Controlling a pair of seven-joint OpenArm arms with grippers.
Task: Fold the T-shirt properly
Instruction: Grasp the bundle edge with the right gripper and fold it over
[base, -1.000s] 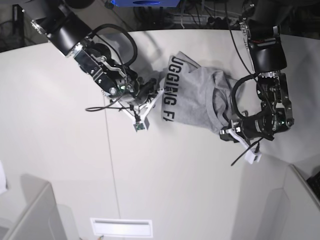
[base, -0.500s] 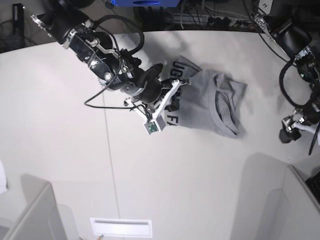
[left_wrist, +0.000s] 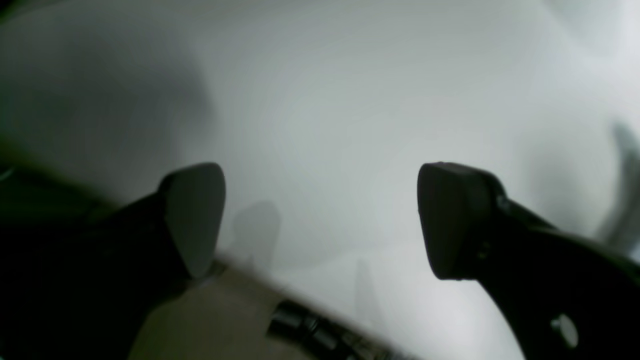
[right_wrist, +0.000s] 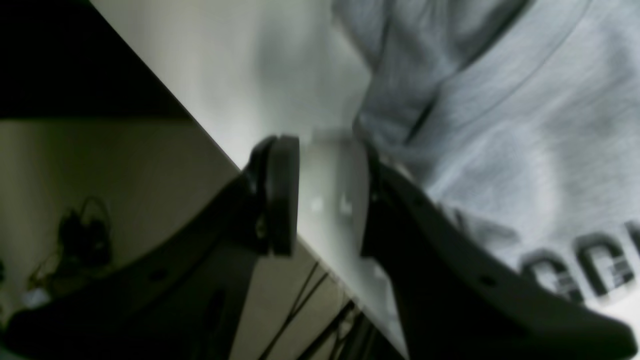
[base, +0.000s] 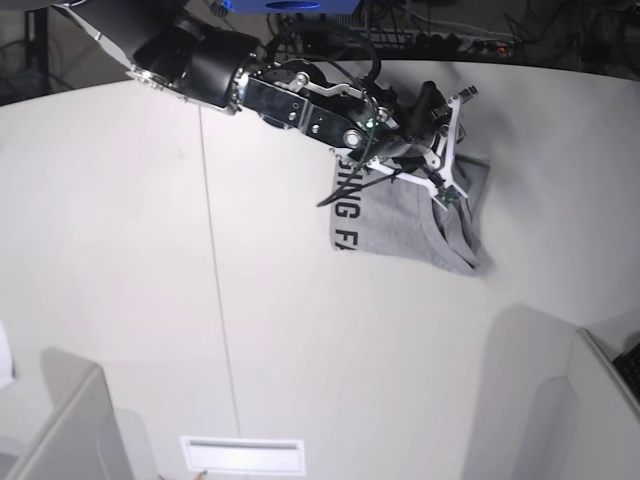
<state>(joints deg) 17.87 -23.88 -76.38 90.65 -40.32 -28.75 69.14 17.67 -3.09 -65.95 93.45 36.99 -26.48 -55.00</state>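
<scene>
A: Item one, the T-shirt (base: 410, 220): where is it lying?

B: It is lying bunched on the white table (base: 120, 250), toward the far right side in the base view; grey cloth is showing uppermost, with a strip of black lettering running along its left edge; it is looking partly doubled over, not yet a neat rectangle.

A: Item two, the right gripper (right_wrist: 325, 195)?

B: It is reaching across the table and hovering over the shirt's far edge; in the right wrist view its jaws are standing partly apart with only table showing between them; no cloth is being pinched, though one finger is sitting just beside a grey fold.

A: Item three, the left gripper (left_wrist: 320, 220)?

B: It is not appearing in the base view; in its own wrist view the jaws are gaping wide over bare table, holding nothing.

A: Which step is in hand, then?

B: By my reading, a fold has already been let go, the left arm has drawn away and the right is moving over the cloth for a new grip; the folding is looking roughly midway, since the bundle is lumpy at the collar end.

A: And the next move?

B: Probably it is calling for a fresh grip on a free edge or corner, both grippers pinching a single layer only; then carrying that edge across flat; a bunched layer may be dragging the whole bundle along.
</scene>
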